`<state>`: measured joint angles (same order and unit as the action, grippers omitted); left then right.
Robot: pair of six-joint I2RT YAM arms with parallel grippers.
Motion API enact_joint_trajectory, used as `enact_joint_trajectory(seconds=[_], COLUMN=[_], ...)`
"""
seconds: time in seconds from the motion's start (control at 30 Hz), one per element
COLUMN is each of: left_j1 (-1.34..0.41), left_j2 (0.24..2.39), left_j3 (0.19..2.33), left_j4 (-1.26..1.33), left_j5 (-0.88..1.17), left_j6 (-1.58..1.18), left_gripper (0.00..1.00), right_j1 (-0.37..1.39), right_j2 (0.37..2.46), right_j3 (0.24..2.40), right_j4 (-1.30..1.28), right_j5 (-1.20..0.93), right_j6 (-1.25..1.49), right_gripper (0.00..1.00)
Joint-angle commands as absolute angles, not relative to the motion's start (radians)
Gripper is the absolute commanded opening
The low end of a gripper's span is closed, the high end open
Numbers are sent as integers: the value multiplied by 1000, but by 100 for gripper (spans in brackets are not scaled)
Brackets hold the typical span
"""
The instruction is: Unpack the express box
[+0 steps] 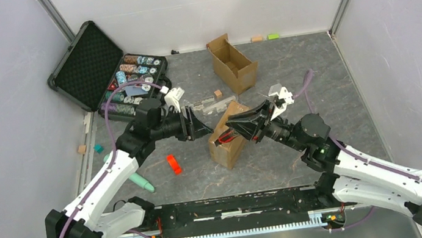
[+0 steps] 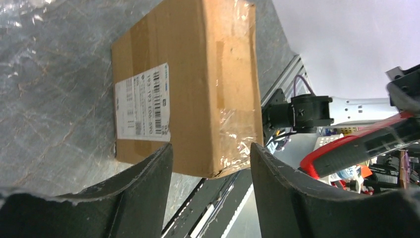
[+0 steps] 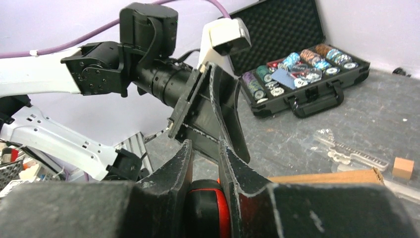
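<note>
**Box and tool largely hidden**

In the right wrist view the express box (image 3: 322, 176) shows only a top edge behind the right gripper (image 3: 204, 145), whose fingers cover most of a red-and-black tool (image 3: 204, 210). Print on the label (image 2: 143, 101) is too small to read.

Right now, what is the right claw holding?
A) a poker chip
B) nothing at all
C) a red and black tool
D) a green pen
C: in the right wrist view, the right claw is closed around a red and black tool, which sits squeezed between its two fingers.
</note>
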<state>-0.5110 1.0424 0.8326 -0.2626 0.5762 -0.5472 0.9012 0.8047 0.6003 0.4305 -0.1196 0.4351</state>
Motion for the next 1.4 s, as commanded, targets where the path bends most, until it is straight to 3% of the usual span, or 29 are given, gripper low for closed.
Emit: enact_joint_trajectory(seconds=[0.0,0.33,1.07,1.37], left_j1=[-510,-509,-510,-511], left_j2=[1058,1095,1111,1112], left_j3=[833,837,821,816], left_j4=[-323,-347,-331,-320], left_j5=[563,545,564,578], left_j6=[-486,-462,-468,-477], left_gripper=[64,52,38,26], right_j1=[930,945,962,969], right_j2=[802,837,870,873], right_j3=[569,523,487,492], right_j4=[617,704,714,725], right_j5=[-32,12,10,26], right_j6=[363,312,339,350], right_gripper=[0,0,0,0])
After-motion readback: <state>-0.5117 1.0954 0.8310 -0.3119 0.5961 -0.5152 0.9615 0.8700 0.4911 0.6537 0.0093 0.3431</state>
